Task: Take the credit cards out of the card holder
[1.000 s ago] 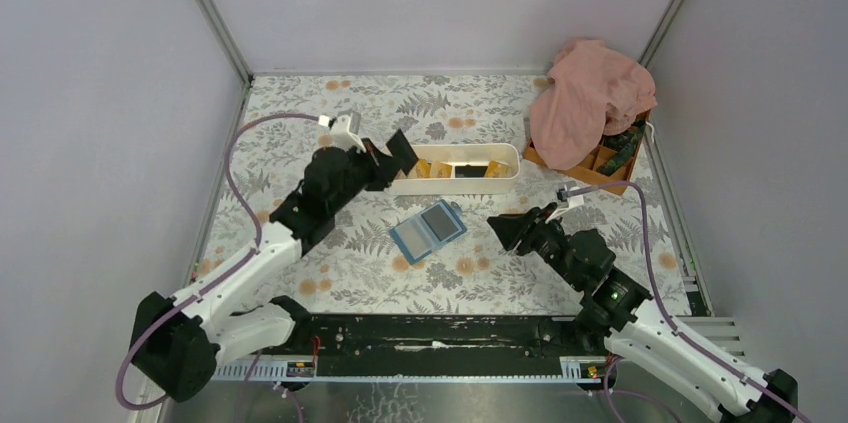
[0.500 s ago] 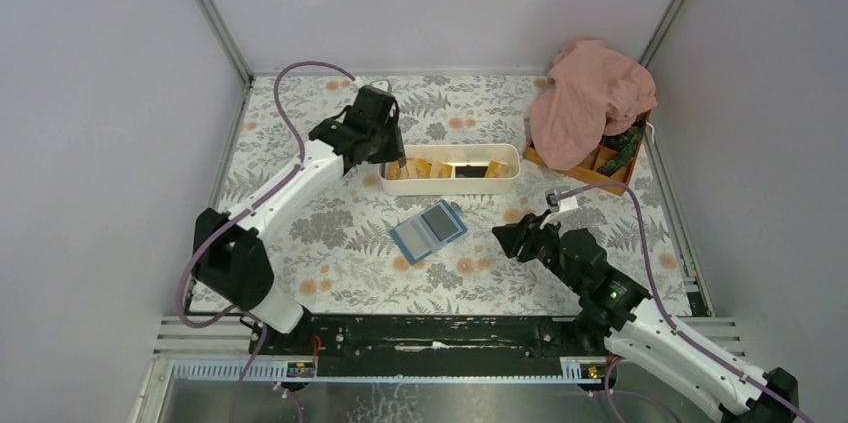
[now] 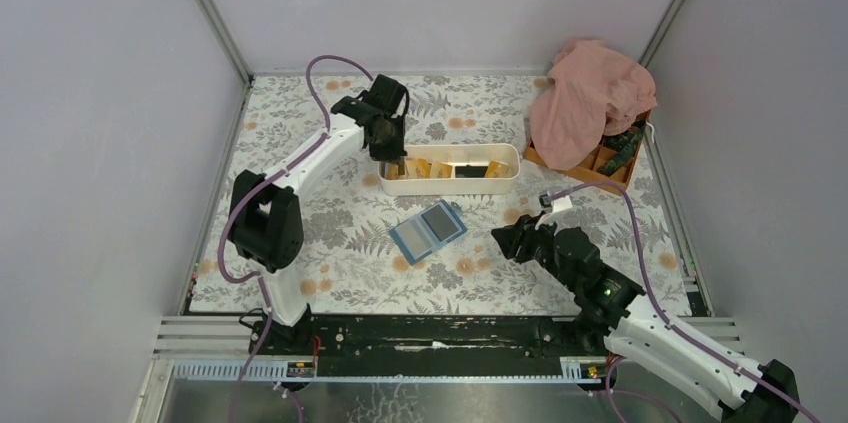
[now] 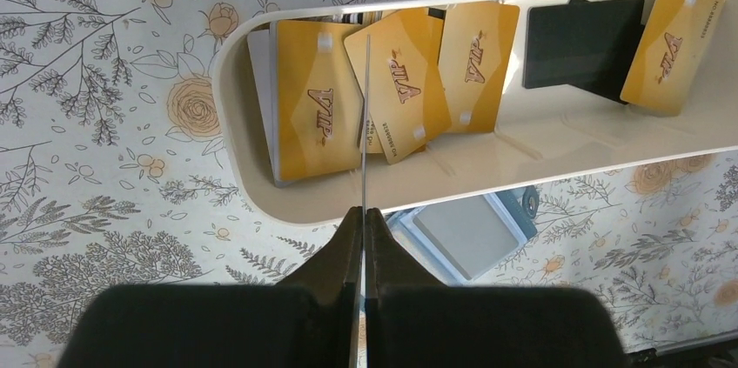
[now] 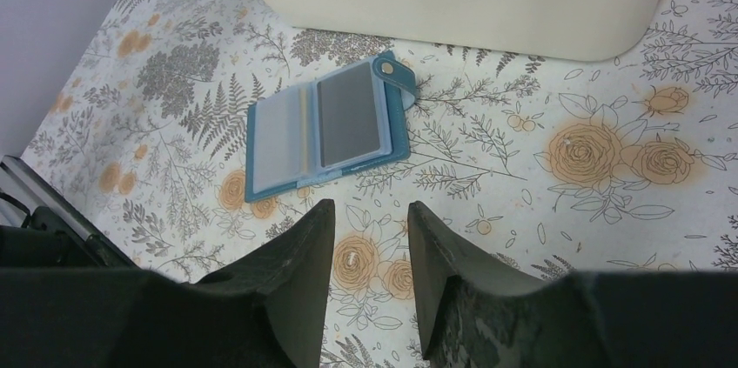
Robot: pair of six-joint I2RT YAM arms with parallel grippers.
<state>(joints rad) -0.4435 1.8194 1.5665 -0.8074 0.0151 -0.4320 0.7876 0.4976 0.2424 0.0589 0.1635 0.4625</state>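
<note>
Holding, left gripper (image 4: 365, 216): the jaws are pressed fully together on one thin card (image 4: 366, 124), seen edge-on. Its colour cannot be told.
Left gripper pose: it points down over the left end of the white tray (image 4: 522, 137). The card therefore hangs directly above the pile and should fall inside on release.
Tray contents: credit cards (image 4: 318, 107) lie loosely overlapped, several gold ones and a black card (image 4: 583, 42) further right.
Right gripper (image 5: 370, 255): the jaws are partly apart with nothing between them. It hovers low over the table (image 3: 470, 103), near and right of the card holder (image 3: 428, 229) and apart from it, with the fingers aimed toward it.
Card holder: it lies opened flat, pockets up, just near of the tray and between the two arms. This layout exposes the pockets to a pinch from either side.
Pockets: a dark grey panel shows in the right page. Whether it is a card or an empty sleeve cannot be told.
Step in hand (judgement): depositing the held card into the tray.
Risk (judgement): a tilted release may leave the card leaning on the tray wall.
</note>
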